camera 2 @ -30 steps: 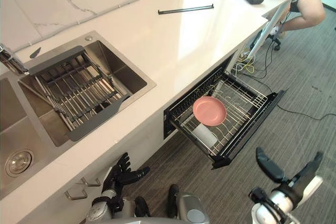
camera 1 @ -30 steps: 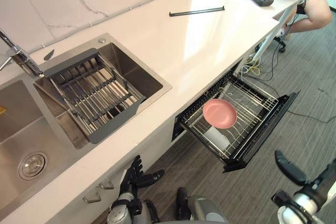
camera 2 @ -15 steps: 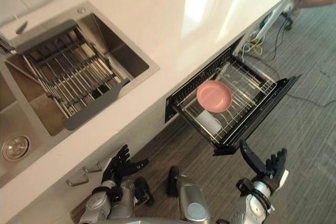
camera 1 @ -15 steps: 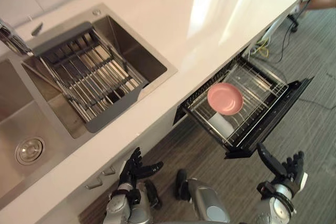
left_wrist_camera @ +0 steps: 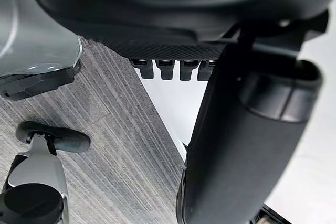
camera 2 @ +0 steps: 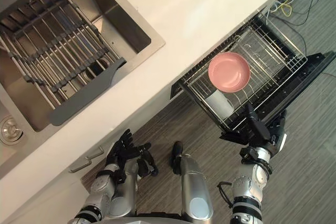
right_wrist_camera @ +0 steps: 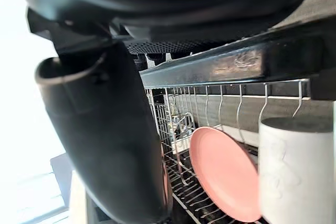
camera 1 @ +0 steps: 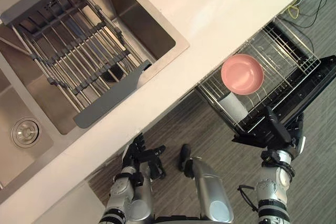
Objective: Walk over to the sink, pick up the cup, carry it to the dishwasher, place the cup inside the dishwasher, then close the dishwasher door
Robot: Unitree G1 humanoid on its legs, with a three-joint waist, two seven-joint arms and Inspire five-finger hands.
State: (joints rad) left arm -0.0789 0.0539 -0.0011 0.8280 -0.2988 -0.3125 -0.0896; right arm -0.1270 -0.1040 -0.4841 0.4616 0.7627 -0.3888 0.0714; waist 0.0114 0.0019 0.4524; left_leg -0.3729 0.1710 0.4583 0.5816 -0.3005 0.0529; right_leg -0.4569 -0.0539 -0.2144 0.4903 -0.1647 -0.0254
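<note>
overhead view of a kitchen counter. the white cylindrical cup is already inside the dishwasher, resting in the silver wire rack just beside a round pink plate, at the rack's near end. the rack sits in a pulled-out black dishwasher drawer below the pale stone countertop. further along the counter is a stainless steel sink holding a grey drying rack.

the robot's right hand is at the near corner of the drawer's black front. its fingers are straight and its thumb stands apart, so it grips nothing; it seems to touch the front edge. the left hand hangs low by the cabinet face, fingers spread and empty.

the step in hand looks to be closing the drawer. judging from this, the push would go best with a flat palm on the black front, nearer its middle than the corner, and straight along the slides toward the cabinet. a push at the corner could skew the drawer. a slow push should keep the cup and plate from rattling, with fingers kept out of the gap under the countertop.
</note>
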